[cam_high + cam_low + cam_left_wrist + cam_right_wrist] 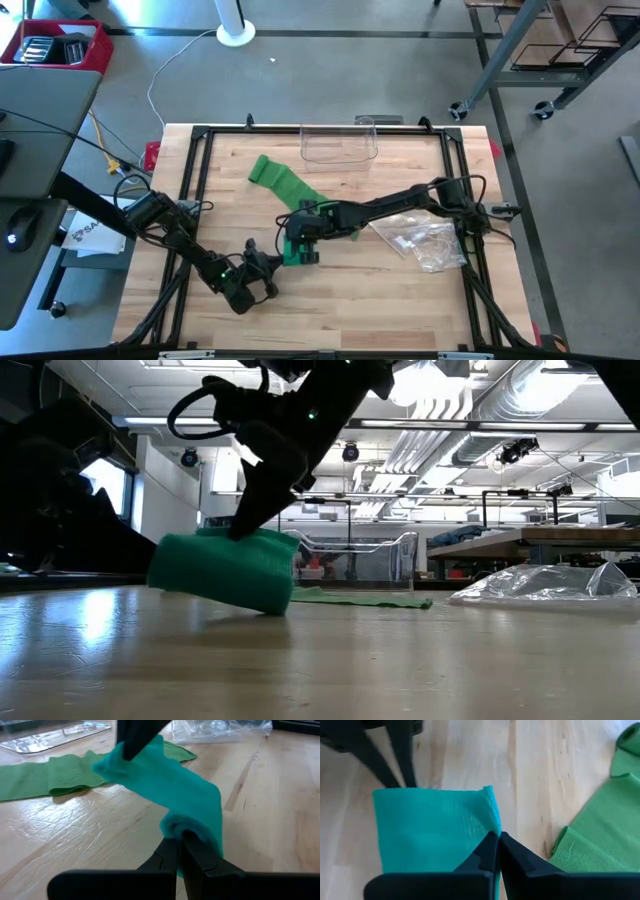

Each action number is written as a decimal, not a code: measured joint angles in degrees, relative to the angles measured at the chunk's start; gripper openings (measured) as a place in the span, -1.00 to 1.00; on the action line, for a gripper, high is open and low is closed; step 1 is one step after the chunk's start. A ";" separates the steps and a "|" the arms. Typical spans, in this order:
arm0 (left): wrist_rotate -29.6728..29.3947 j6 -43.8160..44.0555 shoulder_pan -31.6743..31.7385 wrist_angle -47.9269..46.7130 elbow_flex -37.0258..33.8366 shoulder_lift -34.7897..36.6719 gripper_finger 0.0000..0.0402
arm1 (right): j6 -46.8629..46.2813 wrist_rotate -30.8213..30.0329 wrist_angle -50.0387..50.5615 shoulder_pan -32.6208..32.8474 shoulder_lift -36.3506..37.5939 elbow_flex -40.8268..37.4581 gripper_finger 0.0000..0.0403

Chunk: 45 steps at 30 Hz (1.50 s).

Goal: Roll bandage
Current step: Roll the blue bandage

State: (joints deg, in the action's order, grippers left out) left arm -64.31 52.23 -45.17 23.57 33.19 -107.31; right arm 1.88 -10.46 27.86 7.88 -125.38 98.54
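Soft, light bandage (pixel 287 187) sags mid-desk; the left end effector (pixel 181 840) is clenched on its rolled end and the right end effector on a flat edge, the sensible hold.

Right gripper (pixel 497 851) pinched tight on the edge of the teal bandage (pixel 432 827), dark fingers pressed together over the folded cloth. Bandage held up between the grippers over the pale wooden table (pixel 540 765), with the unrolled green strip (pixel 600 830) lying just beside it. At the bandage's far edge, the other arm's dark fingers (pixel 395 755) reaching down onto the cloth.
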 joint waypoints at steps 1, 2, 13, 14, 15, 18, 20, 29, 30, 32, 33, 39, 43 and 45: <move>0.31 -0.01 0.00 0.07 0.00 0.00 -1.00 | -0.24 0.00 0.00 -0.06 0.00 0.00 -0.96; 0.49 -0.06 0.00 0.14 0.00 0.00 -1.00 | -0.49 0.00 0.00 -0.12 0.00 0.00 -0.95; 0.88 -0.37 -0.64 0.71 -0.02 0.00 -1.00 | -1.02 3.47 -1.39 -0.40 -3.35 0.00 -0.57; 0.92 -0.40 -0.66 0.71 -0.02 0.00 -1.00 | -0.88 3.93 -1.47 -0.41 -3.53 0.00 -0.52; 0.94 -0.40 -0.66 0.68 -0.02 0.00 -1.00 | -0.57 4.35 -1.77 -0.45 -3.62 0.00 -0.47; 1.03 -0.40 -0.66 0.68 -0.02 0.00 -1.00 | 0.42 4.68 -2.59 -0.63 -3.63 0.00 -0.35; 1.03 -0.08 -0.66 0.70 -0.02 0.00 -1.00 | 0.75 4.66 -2.36 -0.83 -3.63 0.00 -0.30; -1.93 3.97 -1.45 0.67 -0.02 0.17 -1.00 | 3.83 4.68 9.01 -0.74 1.30 0.00 -0.30; -3.01 4.45 -1.75 0.66 -0.02 0.37 -1.00 | 4.88 4.66 10.99 -0.35 2.11 0.00 -0.30; -5.13 4.71 -2.68 0.71 -0.02 1.05 -1.00 | 7.60 4.70 14.35 0.80 3.35 -0.06 -0.31; -6.14 4.69 -3.18 0.79 -0.02 1.46 -1.00 | 9.00 4.72 14.82 1.51 4.11 -0.76 -0.31; -11.81 4.17 -6.75 0.70 -0.02 3.76 -1.00 | 10.42 4.68 4.48 4.15 12.47 -16.09 -0.31; -14.25 4.17 -8.03 0.69 -0.02 4.40 -1.00 | 7.52 4.26 -11.61 5.19 20.23 -29.77 -0.31; -14.25 4.12 -8.26 0.73 -0.02 4.89 -1.00 | 5.85 3.11 -20.95 5.95 23.56 -35.48 -0.31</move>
State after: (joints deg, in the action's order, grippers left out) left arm -78.56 56.36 -53.43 24.30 33.17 -102.41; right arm 7.74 -7.35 6.90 13.83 -101.82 63.06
